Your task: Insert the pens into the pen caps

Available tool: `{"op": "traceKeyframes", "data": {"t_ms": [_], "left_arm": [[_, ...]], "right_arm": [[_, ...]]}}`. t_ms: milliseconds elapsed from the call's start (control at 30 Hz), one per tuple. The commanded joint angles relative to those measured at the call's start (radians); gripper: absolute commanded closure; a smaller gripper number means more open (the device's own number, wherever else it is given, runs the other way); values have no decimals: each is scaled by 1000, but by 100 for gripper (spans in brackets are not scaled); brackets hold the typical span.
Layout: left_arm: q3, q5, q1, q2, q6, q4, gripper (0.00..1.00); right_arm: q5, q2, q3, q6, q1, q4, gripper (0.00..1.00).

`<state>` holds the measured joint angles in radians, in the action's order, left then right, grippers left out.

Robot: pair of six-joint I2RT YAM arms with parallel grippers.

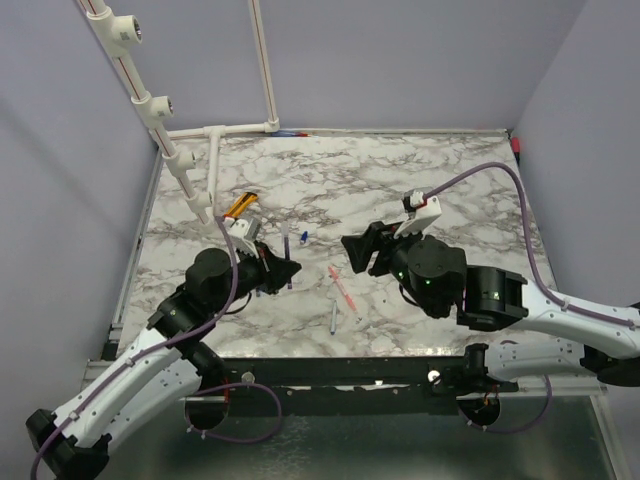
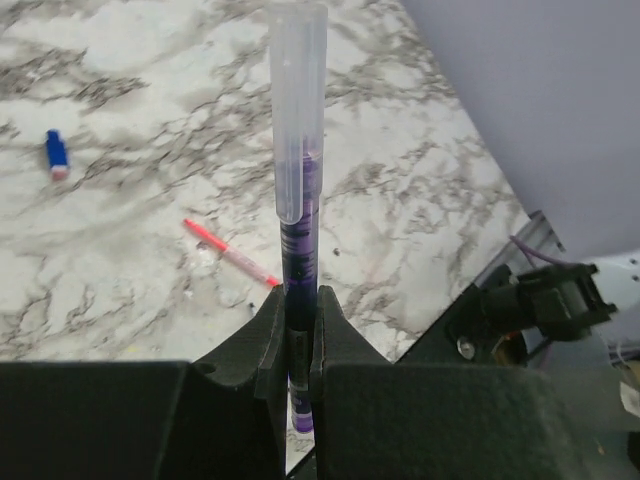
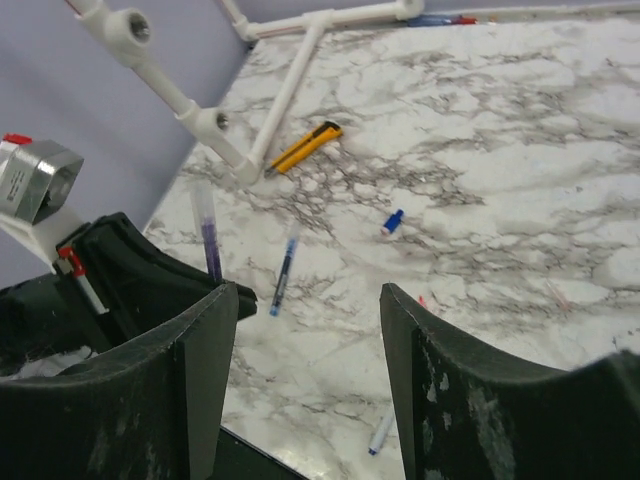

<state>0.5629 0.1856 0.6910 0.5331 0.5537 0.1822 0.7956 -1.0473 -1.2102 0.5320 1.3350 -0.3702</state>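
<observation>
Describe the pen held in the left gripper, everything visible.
The pen is a thin stick with a see-through barrel, dark purple-blue inside. A frosted clear sleeve with a clip-like tongue covers its far end; whether that is a cap I cannot tell. A purple end pokes out behind the grip. The left gripper is shut on its lower part, clamping it from both sides, so it sticks straight out above the marble table. Nothing else touches it.
</observation>
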Motion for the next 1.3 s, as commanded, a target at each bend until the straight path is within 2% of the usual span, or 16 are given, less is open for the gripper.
{"op": "traceKeyframes", "data": {"t_ms": [0, 200, 500, 1267], "left_arm": [[51, -179, -3, 137, 71, 106, 100], [111, -284, -3, 345, 72, 167, 100], [154, -435, -4, 538, 53, 238, 100], [128, -561, -11, 831, 47, 227, 99]], "right_arm": [[80, 18, 59, 128, 0, -161, 37], [61, 8, 97, 224, -1, -284, 36], [-32, -55, 127, 277, -13, -391, 34], [-223, -131, 203, 265, -29, -375, 29]]}}
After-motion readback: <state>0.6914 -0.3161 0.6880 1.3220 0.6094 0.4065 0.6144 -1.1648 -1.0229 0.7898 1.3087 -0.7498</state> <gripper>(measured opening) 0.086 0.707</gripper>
